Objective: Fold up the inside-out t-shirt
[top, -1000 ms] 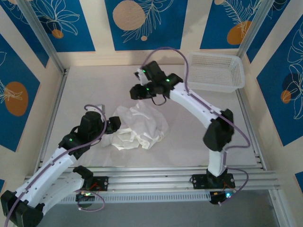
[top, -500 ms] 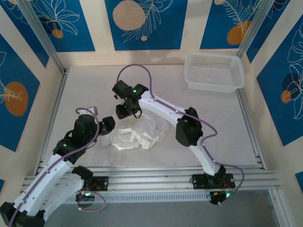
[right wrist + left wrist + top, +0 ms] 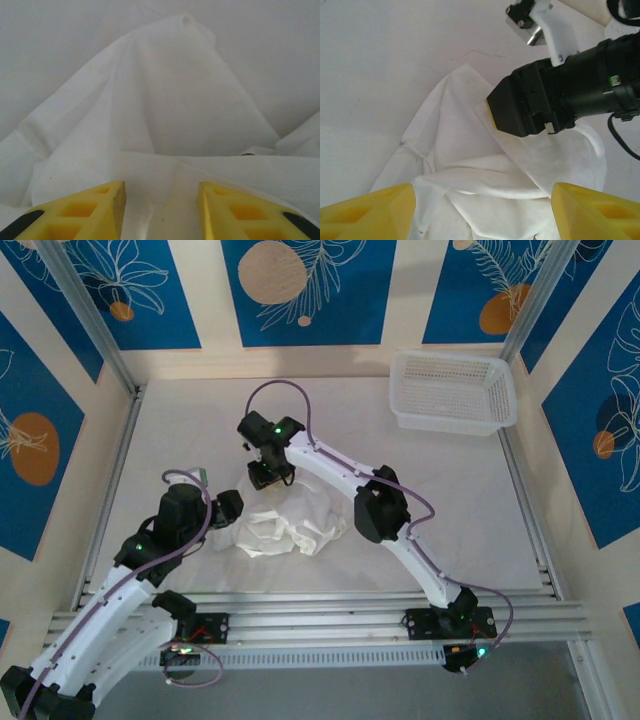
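Observation:
The inside-out t-shirt (image 3: 297, 519) lies crumpled in a white heap on the table, left of centre. My left gripper (image 3: 231, 508) hovers at its left edge, open. In the left wrist view its yellow fingers (image 3: 370, 216) stand wide apart over the folds of the shirt (image 3: 470, 175). My right gripper (image 3: 268, 476) points down at the heap's far-left corner. In the right wrist view it (image 3: 161, 210) is open, and a fold of the shirt (image 3: 170, 115) lies in the gap between its yellow fingertips (image 3: 95, 207). The right gripper's black body (image 3: 555, 97) shows in the left wrist view.
A white plastic mesh basket (image 3: 455, 390) stands at the back right corner. Metal rails (image 3: 350, 610) run along the near edge by the arm bases. The right arm's elbow (image 3: 378, 510) hangs over the shirt's right side.
The right arm has swung left from the table's back middle and come down onto the shirt's far-left corner. The left gripper has shifted slightly left and stayed open.

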Controlling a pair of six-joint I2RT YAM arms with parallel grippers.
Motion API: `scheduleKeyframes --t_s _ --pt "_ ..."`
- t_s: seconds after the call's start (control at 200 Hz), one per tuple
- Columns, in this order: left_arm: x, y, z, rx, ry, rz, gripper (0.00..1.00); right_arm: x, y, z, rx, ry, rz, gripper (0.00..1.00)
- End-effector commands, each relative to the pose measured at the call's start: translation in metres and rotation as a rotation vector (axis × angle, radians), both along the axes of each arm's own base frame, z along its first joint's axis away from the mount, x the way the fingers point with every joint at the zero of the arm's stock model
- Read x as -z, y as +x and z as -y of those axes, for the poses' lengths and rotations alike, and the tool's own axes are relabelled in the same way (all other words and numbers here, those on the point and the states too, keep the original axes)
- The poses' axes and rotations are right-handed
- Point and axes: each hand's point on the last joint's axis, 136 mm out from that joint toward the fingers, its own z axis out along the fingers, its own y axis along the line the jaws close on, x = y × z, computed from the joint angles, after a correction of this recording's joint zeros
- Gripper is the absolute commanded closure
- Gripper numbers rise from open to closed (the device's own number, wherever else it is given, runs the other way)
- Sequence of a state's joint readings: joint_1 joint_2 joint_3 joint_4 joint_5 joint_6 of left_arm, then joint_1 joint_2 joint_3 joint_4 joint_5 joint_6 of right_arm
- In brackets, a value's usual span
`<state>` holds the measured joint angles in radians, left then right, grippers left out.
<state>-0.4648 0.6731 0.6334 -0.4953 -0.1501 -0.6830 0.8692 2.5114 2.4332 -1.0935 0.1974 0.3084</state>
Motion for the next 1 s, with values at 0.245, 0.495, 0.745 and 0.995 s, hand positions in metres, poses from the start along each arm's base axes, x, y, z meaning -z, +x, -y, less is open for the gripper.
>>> scheduleKeyframes --t_s 0.245,0.495,0.745,0.995 --pt "0.005 -0.001 -0.001 -0.006 -0.019 -0.016 0.28 -0.007 -0.013 -0.006 -0.005 0.027 -0.052 0.74" --pt "0.005 -0.001 0.000 -0.006 -0.023 -0.018 0.28 -0.046 -0.009 -0.006 0.000 0.093 -0.010 1.00" --pt "0.002 0.006 0.000 -0.005 0.007 -0.032 0.28 -0.119 -0.011 -0.006 -0.001 0.225 0.058 1.00" --pt "-0.003 0.049 0.001 0.027 -0.001 -0.154 0.29 -0.234 -0.021 0.033 0.016 0.404 0.240 1.00"
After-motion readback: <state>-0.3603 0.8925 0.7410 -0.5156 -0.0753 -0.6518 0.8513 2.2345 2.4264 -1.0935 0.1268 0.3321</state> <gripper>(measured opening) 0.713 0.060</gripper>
